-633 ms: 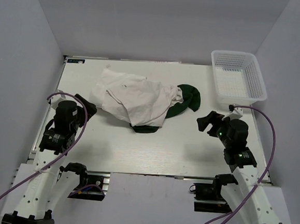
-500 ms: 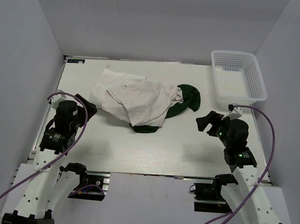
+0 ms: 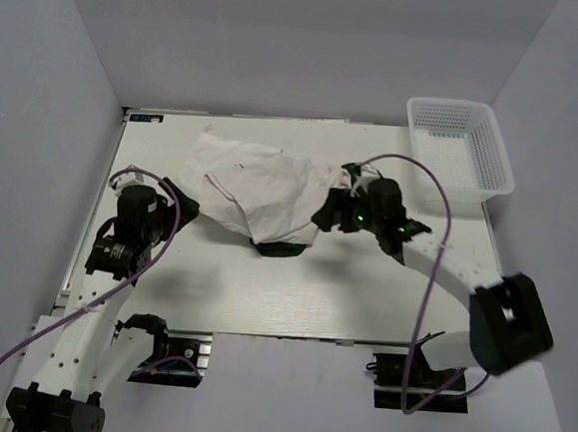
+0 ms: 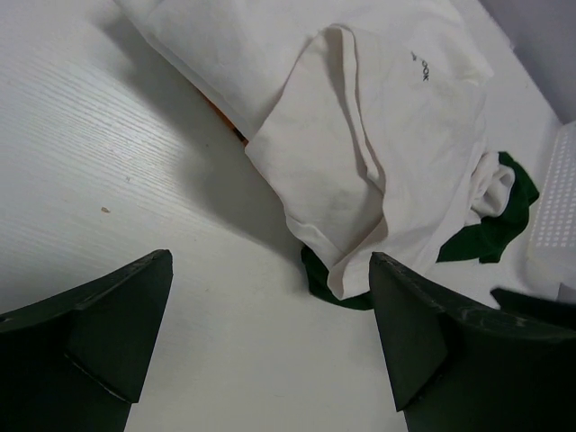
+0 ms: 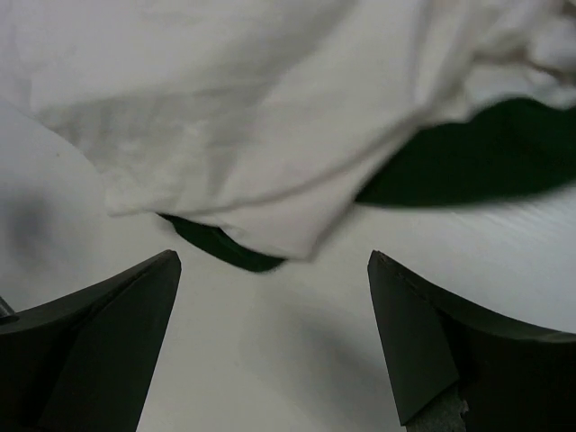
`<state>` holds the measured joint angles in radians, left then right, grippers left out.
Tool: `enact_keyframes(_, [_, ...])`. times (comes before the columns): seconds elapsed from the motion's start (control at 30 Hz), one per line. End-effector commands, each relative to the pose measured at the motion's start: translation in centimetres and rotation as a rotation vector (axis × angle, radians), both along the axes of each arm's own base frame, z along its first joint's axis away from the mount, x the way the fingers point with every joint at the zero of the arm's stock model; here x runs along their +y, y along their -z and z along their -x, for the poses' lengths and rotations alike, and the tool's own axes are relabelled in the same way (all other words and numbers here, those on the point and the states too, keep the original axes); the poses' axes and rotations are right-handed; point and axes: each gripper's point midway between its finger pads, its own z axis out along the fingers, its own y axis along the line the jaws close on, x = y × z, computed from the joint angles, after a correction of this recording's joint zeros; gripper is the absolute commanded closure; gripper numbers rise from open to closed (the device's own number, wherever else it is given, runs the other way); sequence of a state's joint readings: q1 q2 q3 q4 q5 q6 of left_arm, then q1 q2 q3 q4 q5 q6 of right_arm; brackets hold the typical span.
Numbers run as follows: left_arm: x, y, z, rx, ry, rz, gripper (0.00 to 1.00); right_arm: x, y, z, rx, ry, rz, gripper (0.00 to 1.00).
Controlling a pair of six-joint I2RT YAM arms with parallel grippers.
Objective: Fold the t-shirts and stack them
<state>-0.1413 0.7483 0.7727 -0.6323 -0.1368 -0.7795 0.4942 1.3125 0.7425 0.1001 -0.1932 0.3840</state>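
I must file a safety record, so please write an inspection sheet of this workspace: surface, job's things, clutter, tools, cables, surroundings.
Surface: white table, wood-grained.
Job's things: t-shirts in one crumpled heap, unfolded.
Clutter: white basket at the far right corner.
Tools: left tool open, beside the heap; right tool open, at its near edge.
Cables: purple cables loop off both arms.
Surroundings: grey walls; nothing else seen.

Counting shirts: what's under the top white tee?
Under the white tee, dark green cloth pokes out at its near edge, plus an orange sliver. The rest is covered.
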Motion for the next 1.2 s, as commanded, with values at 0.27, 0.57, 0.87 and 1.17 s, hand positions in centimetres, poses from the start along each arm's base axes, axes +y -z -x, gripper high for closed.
enact_keyframes(0.27, [-2.5, 1.1, -0.8, 0.088, 0.146, 0.017, 0.0, 13.0, 4.8, -5.7, 0.08, -0.159, -0.092, 0.1])
enact_keyframes(0.57, [-2.2, -0.4, -1.1, 0.027, 0.131, 0.011, 0.0, 5.7, 11.2, 0.7, 0.279, 0.015, -0.019, 0.1])
enact_keyframes(0.87, [-4.7, 1.3, -3.0, 0.101, 0.303, -0.003, 0.0, -5.2, 15.1, 10.4, 0.53, 0.328, 0.076, 0.1])
enact_keyframes(1.17, [-10.2, -1.1, -7.4, -0.039, 0.547, -0.133, 0.0, -4.6, 2.2, 9.6, 0.181, 0.167, -0.086, 0.1])
